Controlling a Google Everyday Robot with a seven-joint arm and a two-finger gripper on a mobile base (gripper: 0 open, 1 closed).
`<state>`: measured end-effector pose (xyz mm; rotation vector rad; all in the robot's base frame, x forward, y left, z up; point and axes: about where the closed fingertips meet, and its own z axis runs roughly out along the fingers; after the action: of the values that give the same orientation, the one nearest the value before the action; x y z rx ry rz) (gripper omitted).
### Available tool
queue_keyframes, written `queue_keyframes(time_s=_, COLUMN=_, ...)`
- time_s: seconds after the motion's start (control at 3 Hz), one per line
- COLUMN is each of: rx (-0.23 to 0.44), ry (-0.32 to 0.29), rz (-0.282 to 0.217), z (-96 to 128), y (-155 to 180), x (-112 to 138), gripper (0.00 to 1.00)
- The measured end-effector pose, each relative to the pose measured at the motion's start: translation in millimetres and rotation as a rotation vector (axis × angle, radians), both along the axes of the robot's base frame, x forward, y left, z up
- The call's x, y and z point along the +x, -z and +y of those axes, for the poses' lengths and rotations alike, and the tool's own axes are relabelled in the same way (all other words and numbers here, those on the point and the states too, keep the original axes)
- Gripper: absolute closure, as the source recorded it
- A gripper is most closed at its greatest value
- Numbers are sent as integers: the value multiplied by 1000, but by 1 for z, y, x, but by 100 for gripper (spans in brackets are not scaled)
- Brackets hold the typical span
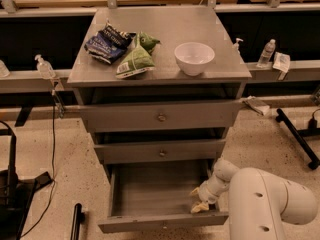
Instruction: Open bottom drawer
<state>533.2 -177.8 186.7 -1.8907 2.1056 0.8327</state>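
Observation:
The bottom drawer (150,223) of the grey metal cabinet stands pulled well out, its plain grey tray showing and bare. Its narrow front panel faces the camera at the lower edge of the view. My gripper (199,200) reaches down from the white arm (265,204) into the drawer's right front corner, just behind the front panel. Its pale fingertips lie close to the tray floor. The middle drawer (161,151) and the top drawer (161,117) above it are pushed in.
On the cabinet top (210,26) lie a white bowl (194,57), a blue chip bag (106,43) and a green bag (135,60). Bottles (268,52) stand on ledges at both sides. A black stand (10,184) and cable sit on the floor at left.

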Motion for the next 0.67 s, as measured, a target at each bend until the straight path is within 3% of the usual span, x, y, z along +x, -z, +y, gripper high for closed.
queue_keyframes(time_s=0.33, rx=0, ry=0, rz=0, z=0, y=0, x=0, gripper=48)
queue_keyframes(time_s=0.67, rx=-4, ry=-26, rz=-123, z=3, y=-16, x=54, gripper=78)
